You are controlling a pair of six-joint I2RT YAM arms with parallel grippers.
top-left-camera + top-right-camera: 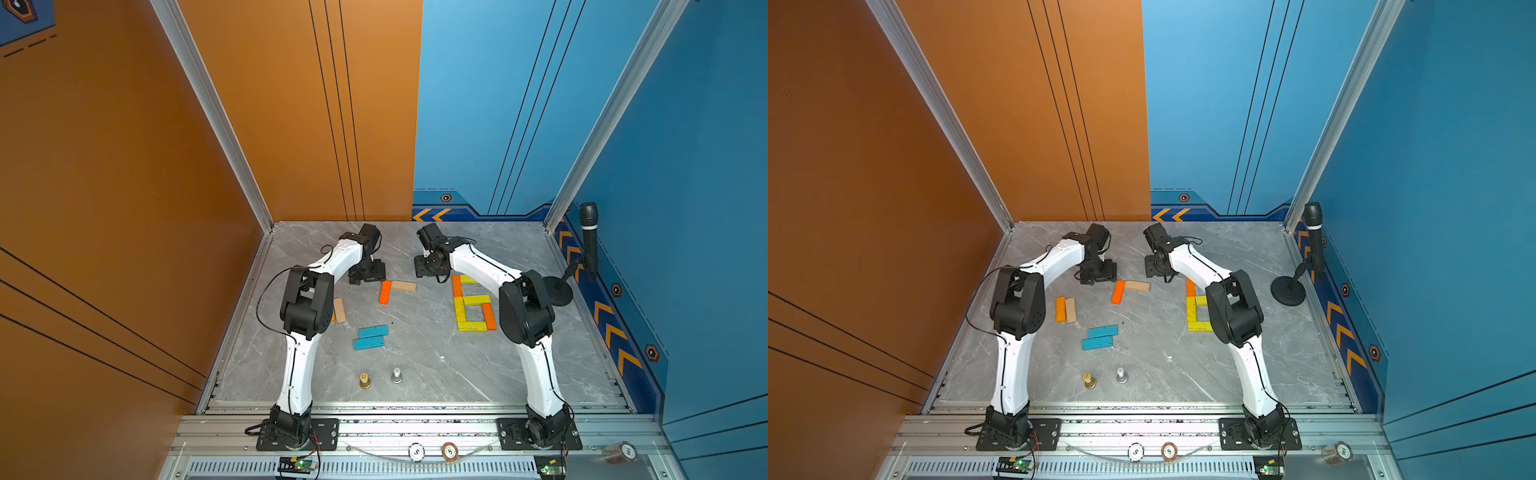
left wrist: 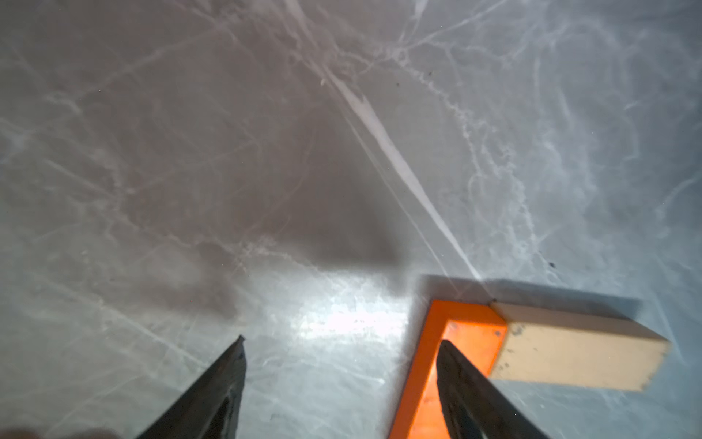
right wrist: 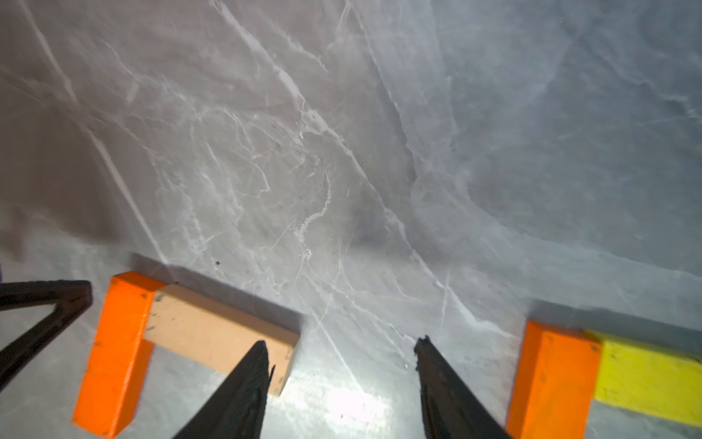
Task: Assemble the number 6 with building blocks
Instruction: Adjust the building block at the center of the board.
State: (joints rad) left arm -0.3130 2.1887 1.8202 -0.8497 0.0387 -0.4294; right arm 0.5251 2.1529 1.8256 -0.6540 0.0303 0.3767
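Across the grey marble desk [image 1: 415,374], orange and yellow building blocks [image 1: 476,299] lay flat in the shape of a 6 on the right side. At far centre, the left pincer [image 2: 342,340] stood spread over bare desk, one finger [image 2: 463,391] just beside a loose orange block [image 2: 467,327] that touched a tan block [image 2: 577,349] in an L. The right pincer [image 3: 342,340], just to their right, was also spread, pinching nothing. Two teal blocks [image 1: 369,343] lay side by side at centre. A gold pawn [image 1: 365,380] and a silver pawn [image 1: 396,375] stood near the front.
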